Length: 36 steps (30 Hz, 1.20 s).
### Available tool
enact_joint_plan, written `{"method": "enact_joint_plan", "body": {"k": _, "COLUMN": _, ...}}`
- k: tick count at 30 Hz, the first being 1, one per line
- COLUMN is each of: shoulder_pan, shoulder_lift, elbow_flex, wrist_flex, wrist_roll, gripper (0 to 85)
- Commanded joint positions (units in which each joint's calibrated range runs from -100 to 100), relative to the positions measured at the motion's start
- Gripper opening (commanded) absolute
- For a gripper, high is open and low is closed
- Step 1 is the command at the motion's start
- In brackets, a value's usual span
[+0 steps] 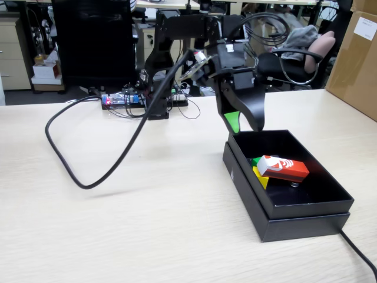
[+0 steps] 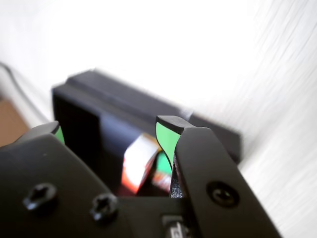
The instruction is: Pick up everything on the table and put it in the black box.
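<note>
Box (image 1: 306, 206), black, sits on the table (image 1: 118, 224) directly below and in front of the gripper (image 1: 242, 125) in the fixed view. Gripper hangs over the box's far-left corner, tips pointing down, just above the rim.

Jaws: parted, with a clear gap between them in the wrist view (image 2: 111, 131); green pads (image 2: 165, 139) face each other across the gap. Nothing held between them.

Contents of box, below and to the right of the gripper in the fixed view:
- carton (image 1: 284, 168), red and white, lies tilted on top of the cubes.
- yellow cube (image 1: 261, 177) under the carton's near-left end, partly covered.
- green cube (image 1: 255, 160) just behind the yellow one, only a sliver showing.

Wrist view: carton (image 2: 138, 163) seen through the jaw gap, inside the box (image 2: 124, 104); a green patch (image 2: 162, 163) beside it is likely the green cube, too blurred to be sure. Yellow cube not made out here.

Cable (image 1: 88, 177) loops across the table, left of the gripper, well apart from the box. Arm base stands behind the gripper at the table's far edge.
</note>
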Motion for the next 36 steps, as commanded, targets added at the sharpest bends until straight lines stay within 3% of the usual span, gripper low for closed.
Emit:
{"method": "enact_joint_plan", "body": {"k": 1, "shoulder_pan": -2.6, "shoulder_lift": -7.1, "elbow_flex": -3.2, "wrist_flex": 2.5, "wrist_roll": -2.3, "gripper": 41.6}}
{"method": "enact_joint_plan", "body": {"k": 9, "shoulder_pan": -5.5, "shoulder_lift": -21.5, "elbow_flex": -33.5, "wrist_flex": 18.0, "wrist_roll": -5.8, "gripper": 41.8}}
{"method": "enact_joint_plan", "body": {"k": 26, "shoulder_pan": -5.6, "shoulder_lift": -49.9, "elbow_flex": -76.5, "wrist_flex": 43.5, "wrist_roll": -5.7, "gripper": 45.6}}
{"method": "enact_joint_plan", "body": {"k": 36, "shoulder_pan": -5.5, "shoulder_lift": -53.4, "elbow_flex": -91.0, "wrist_flex": 55.6, "wrist_roll": -5.9, "gripper": 46.4}}
